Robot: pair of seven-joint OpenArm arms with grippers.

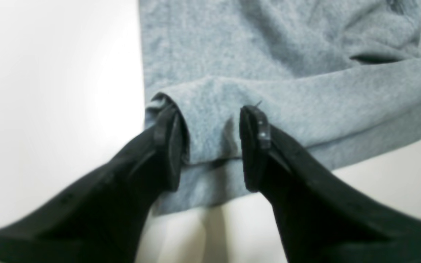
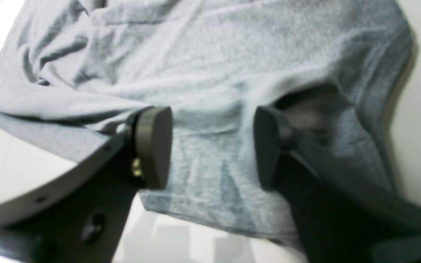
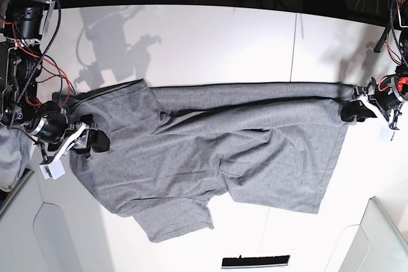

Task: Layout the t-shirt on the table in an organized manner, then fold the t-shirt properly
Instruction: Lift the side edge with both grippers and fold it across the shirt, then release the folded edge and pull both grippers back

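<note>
t-shirt [image 3: 217, 151]: heather grey, stretched lengthwise across the middle of the table in the base view, one end at each gripper. A sleeve sticks out toward the near edge at the left; the cloth is rumpled, with a long ridge running along the far side.
table [image 3: 210, 42]: matte white, bare on the far side of the shirt, with a thin dark seam on the right.
left gripper [image 1: 210, 146]: at the right end of the shirt in the base view. The wrist view shows the black fingers apart, with a folded edge of grey cloth lying between them, unpinched.
right gripper [image 2: 212, 146]: at the left end of the shirt in the base view. Its pads stand apart too, cloth lying slack in the gap; a dark sleeve or hem opening gapes just beside the right-hand pad.
other cloth [image 3: 13, 151]: a paler grey heap at the far left edge of the base view, apart from the shirt.
step in hand: the lay-out stage, as I judge it. The shirt is pulled long and set down, both ends free of any grip, but it is not yet flat.
next move calls for: probably lifting clear, then taking new holds to smooth the ridge and square the sleeve before any fold. The fingers should rise without snagging the loose edges lying between them.
</note>
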